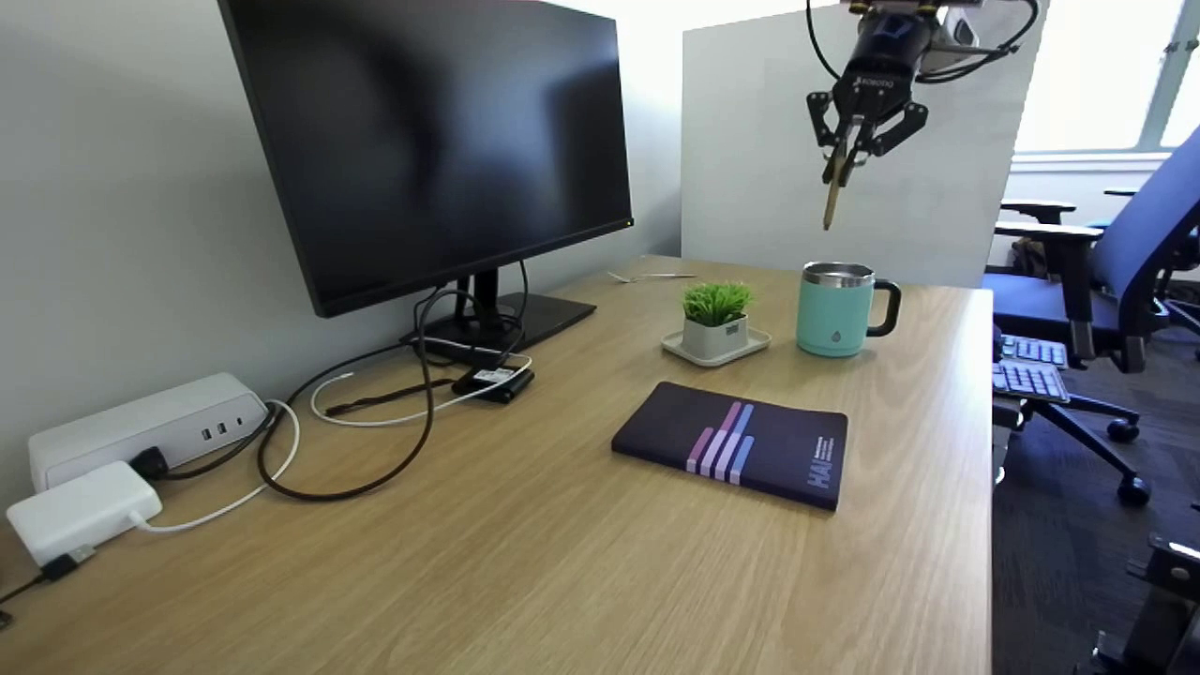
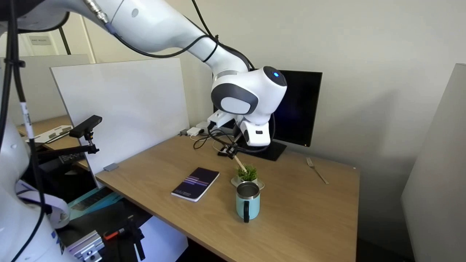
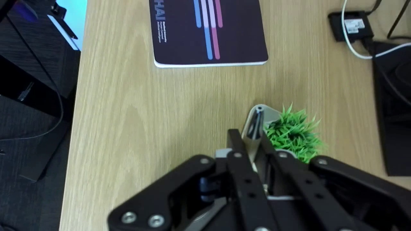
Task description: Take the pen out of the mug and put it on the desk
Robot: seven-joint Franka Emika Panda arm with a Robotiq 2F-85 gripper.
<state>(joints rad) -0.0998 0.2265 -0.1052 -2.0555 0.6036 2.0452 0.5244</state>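
My gripper (image 1: 837, 172) is shut on a pen (image 1: 832, 202), held tilted with its wooden end down and its silver end up. In an exterior view the pen hangs in the air above the mint-green mug (image 1: 833, 317), fully apart from it. The gripper (image 2: 232, 154) and pen (image 2: 240, 164) also show in an exterior view, the pen's lower end overlapping the plant. The mug (image 2: 248, 204) stands upright on the desk (image 2: 298, 222). In the wrist view the pen (image 3: 255, 128) sits between the fingertips (image 3: 249, 138); I cannot make out the mug there.
A green plant (image 1: 715, 305) in a white pot on a small tray stands beside the mug. A dark notebook (image 1: 736, 445) lies nearby. A monitor (image 1: 450, 141), cables (image 1: 427, 441), a white power strip (image 1: 145, 427) and a fork (image 2: 317, 171) are farther off. The desk's edge (image 1: 991, 487) is near the mug.
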